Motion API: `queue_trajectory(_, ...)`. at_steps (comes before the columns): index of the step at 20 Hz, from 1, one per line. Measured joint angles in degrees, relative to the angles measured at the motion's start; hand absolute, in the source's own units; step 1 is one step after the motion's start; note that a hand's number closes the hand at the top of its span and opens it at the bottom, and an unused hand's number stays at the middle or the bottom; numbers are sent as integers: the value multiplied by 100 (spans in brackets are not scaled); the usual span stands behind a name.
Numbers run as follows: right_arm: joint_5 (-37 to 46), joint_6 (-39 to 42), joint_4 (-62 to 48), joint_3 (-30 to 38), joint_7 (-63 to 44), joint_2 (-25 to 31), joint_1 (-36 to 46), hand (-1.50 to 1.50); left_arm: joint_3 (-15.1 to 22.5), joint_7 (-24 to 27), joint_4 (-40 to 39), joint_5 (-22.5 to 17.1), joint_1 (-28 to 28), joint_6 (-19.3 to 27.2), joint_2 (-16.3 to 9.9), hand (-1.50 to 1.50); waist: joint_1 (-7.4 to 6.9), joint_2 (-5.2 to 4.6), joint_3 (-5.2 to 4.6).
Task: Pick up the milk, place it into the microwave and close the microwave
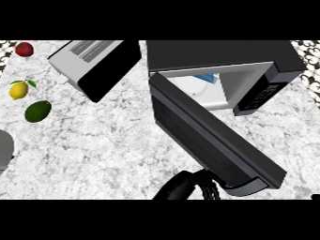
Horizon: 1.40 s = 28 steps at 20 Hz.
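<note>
Milk [205, 78] inside microwave [221, 56]; door [211, 136] open; left hand [190, 185] curled, holds nothing.

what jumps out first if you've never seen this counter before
The microwave at the upper right, its long dark door swung wide open and slanting down across the middle of the marble counter. Inside it shows a white and blue thing, probably the milk. A black hand sits at the door's lower end, and at the far left lie a lemon, a green fruit and a red one.
</note>
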<state>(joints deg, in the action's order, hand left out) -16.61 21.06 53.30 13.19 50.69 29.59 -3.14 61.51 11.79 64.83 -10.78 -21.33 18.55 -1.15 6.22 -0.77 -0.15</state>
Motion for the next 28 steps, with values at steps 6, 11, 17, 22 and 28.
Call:
queue_trajectory(6, -196, 68, 437, -163, -266, 62, 88, -150, 73, -118, -128, -520, -609, 488, -37, 150, 266, -37, -2)
queue_trajectory(11, -326, 178, 749, -317, -491, 163, 161, -150, 8, -94, -223, -822, -1117, 801, -17, 150, 514, -75, -7)
queue_trajectory(17, -429, 269, 1082, -477, -731, 310, 321, -150, -203, 74, -329, -1099, -1813, 1096, 55, 150, 792, -136, -4)
queue_trajectory(22, -586, 315, 1269, -501, -888, 410, 521, -150, -400, 91, -541, -1356, -2368, 1255, 83, 150, 1007, -214, 12)
queue_trajectory(28, -811, 473, 1475, -575, -1098, 496, 766, -150, -581, 41, -865, -1657, -2901, 1397, 51, 150, 1242, -306, 32)
